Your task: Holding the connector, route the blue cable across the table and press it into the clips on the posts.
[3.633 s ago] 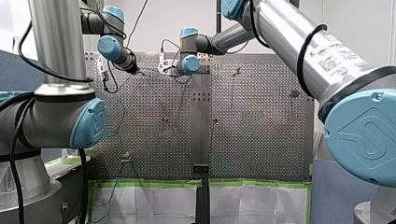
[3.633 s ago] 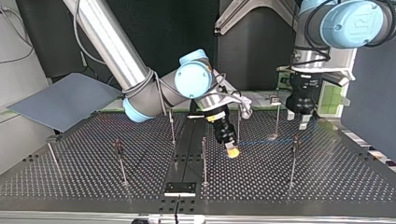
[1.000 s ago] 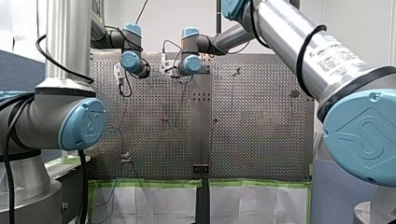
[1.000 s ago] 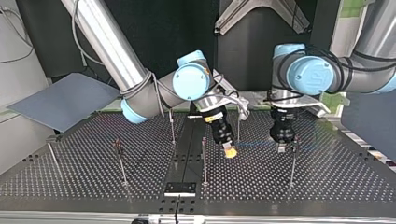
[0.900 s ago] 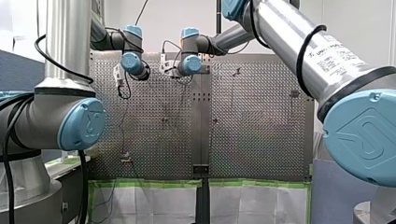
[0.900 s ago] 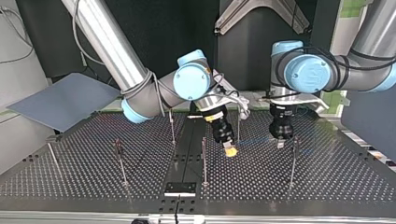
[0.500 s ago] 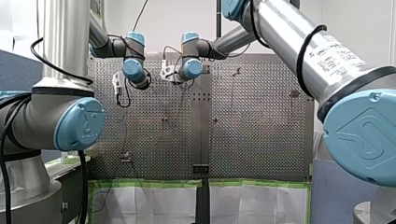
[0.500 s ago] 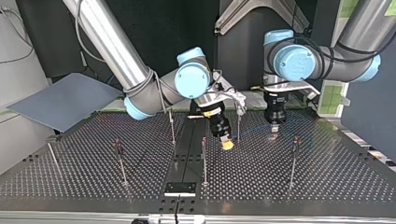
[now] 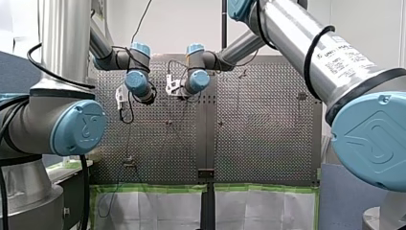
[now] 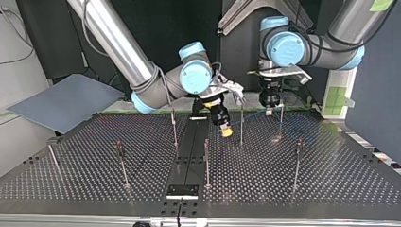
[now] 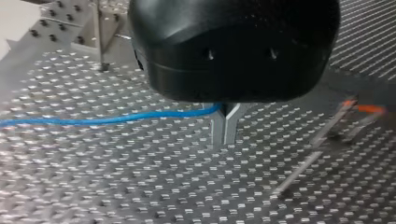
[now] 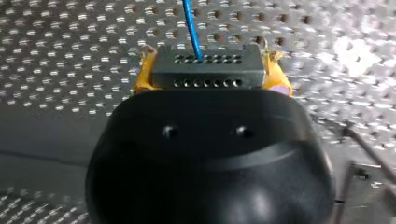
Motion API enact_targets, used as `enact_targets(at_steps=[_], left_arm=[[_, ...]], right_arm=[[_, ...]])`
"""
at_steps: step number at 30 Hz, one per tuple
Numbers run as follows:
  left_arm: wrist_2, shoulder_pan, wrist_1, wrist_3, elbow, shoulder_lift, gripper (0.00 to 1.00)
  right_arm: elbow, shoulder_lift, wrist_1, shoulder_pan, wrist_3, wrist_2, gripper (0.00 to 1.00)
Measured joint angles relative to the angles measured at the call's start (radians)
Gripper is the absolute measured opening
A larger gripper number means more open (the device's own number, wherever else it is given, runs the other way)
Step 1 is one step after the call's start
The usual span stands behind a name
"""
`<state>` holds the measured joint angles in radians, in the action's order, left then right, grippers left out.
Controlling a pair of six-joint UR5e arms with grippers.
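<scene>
**Blue cable strung between both grippers at the table's back**

Perforated table [image 10: 331, 175] w/ thin posts [image 10: 206, 163]; landmark = centre post [image 10: 241, 124]. Connector [image 12: 208, 70]: grey block, long axis crosswise to the right gripper [image 10: 227, 132], holed face pointing straight ahead of it. Yellow pads [image 12: 143, 73] clamp its two ends. Blue cable [image 11: 93, 120] leaves that face going straight ahead, then runs roughly level past the centre post to the left gripper [image 11: 225, 127]. Its metal fingers [image 11: 216, 133] are pinched together on the cable. In the top view the right gripper sits just left of the centre post and the left gripper on its other side, a bit further off. Vs 0.5 s ago: both grippers are further up the top view, toward the arms' end of the table, and the left gripper is closer to the centre post.
</scene>
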<state>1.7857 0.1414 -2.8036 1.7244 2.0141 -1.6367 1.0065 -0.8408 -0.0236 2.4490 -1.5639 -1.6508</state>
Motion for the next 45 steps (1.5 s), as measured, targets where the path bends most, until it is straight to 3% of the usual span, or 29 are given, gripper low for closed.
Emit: enact_targets(at_steps=[8,15,24,32,40,45], left_arm=[[0.010,0.025,0.042,-0.005,0.037,-0.058,0.00],[0.007,0.035,0.101,0.020,0.047,-0.110,0.00],[-0.013,0.037,0.161,0.028,0.047,-0.160,0.00],[-0.036,0.034,0.213,0.037,0.047,-0.225,0.00],[-0.059,0.025,0.262,0.050,0.043,-0.251,0.00],[-0.067,0.013,0.280,0.062,0.031,-0.268,0.00]], right_arm=[[0.065,0.000,-0.005,0.000,0.011,-0.001,0.00],[0.120,0.000,-0.023,0.000,0.017,-0.003,0.00],[0.199,0.002,-0.074,-0.004,0.004,-0.003,0.00],[0.273,0.008,-0.084,-0.019,-0.001,-0.002,0.00],[0.283,0.013,-0.123,-0.046,-0.016,0.010,0.00],[0.280,0.013,-0.148,-0.062,-0.018,0.040,0.00]])
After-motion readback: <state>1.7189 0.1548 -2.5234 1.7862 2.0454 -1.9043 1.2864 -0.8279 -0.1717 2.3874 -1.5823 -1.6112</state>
